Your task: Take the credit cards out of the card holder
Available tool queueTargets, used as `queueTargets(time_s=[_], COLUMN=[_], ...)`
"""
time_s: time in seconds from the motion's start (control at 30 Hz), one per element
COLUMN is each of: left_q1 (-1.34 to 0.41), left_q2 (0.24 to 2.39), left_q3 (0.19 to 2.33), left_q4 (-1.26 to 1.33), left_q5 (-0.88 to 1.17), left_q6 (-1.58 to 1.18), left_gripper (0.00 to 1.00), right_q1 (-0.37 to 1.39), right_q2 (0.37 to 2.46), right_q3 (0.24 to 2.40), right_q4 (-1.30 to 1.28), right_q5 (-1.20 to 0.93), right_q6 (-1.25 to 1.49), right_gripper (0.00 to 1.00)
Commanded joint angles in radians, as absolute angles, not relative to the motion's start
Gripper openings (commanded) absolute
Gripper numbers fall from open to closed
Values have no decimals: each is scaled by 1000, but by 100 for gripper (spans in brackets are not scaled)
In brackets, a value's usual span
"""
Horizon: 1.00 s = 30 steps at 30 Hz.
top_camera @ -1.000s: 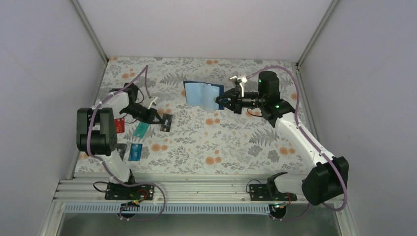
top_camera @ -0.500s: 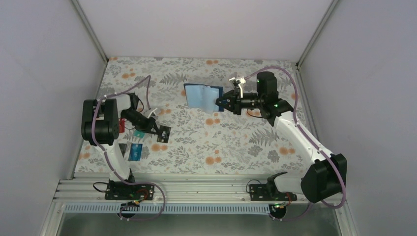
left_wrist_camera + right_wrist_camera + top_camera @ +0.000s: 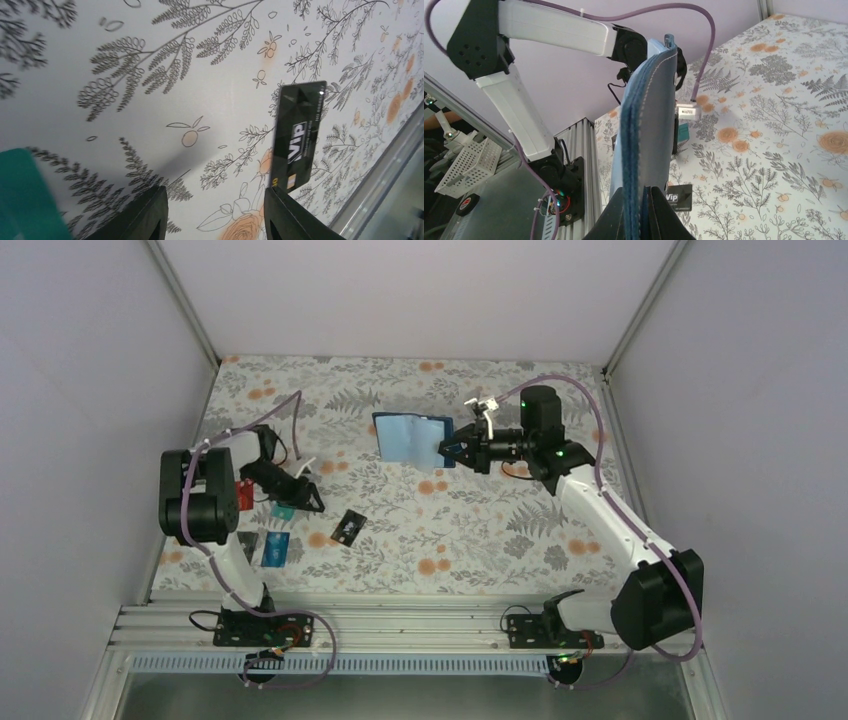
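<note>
Pinching the navy card holder (image 3: 408, 436) by one edge in the upper middle, the closed right gripper (image 3: 455, 452) could let it sag or slip, while the left gripper (image 3: 215, 210), jaws apart and empty, hovers beside the black VIP card (image 3: 298, 135) at lower left.

Bare floral tablecloth (image 3: 480, 530) right of the flat black rectangular VIP card (image 3: 346, 528); just left, blocked by the left gripper (image 3: 310, 502) and a glossy blue rectangular card (image 3: 276, 548).
</note>
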State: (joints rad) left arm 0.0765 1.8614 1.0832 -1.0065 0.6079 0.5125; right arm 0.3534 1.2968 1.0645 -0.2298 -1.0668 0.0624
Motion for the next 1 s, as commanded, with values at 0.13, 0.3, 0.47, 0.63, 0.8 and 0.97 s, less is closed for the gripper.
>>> queueTargets(time_s=[0.13, 0.3, 0.47, 0.63, 0.8, 0.97], left_q1=[88, 109, 56, 11, 51, 165], left_q2=[1702, 1587, 1575, 1551, 1515, 1429], left_q3=[1208, 1266, 1213, 1145, 1124, 1129], left_q4=[-1030, -950, -917, -879, -789, -539], left_q5=[586, 627, 627, 607, 561, 293], left_q6=[533, 512, 559, 583, 536, 387], left_gripper=[56, 69, 66, 68, 78, 100], right_q1=[346, 322, 292, 245, 189, 97], right_q2=[1463, 1593, 1711, 1795, 1811, 1586], right_q3=[1097, 1070, 1072, 1033, 1061, 1100], right_q4=[-225, -182, -249, -312, -369, -361], right_q5=[-992, -999, -945, -922, -626, -174], right_q6=[256, 342, 295, 233, 249, 295], right_gripper=[4, 4, 4, 9, 97, 99])
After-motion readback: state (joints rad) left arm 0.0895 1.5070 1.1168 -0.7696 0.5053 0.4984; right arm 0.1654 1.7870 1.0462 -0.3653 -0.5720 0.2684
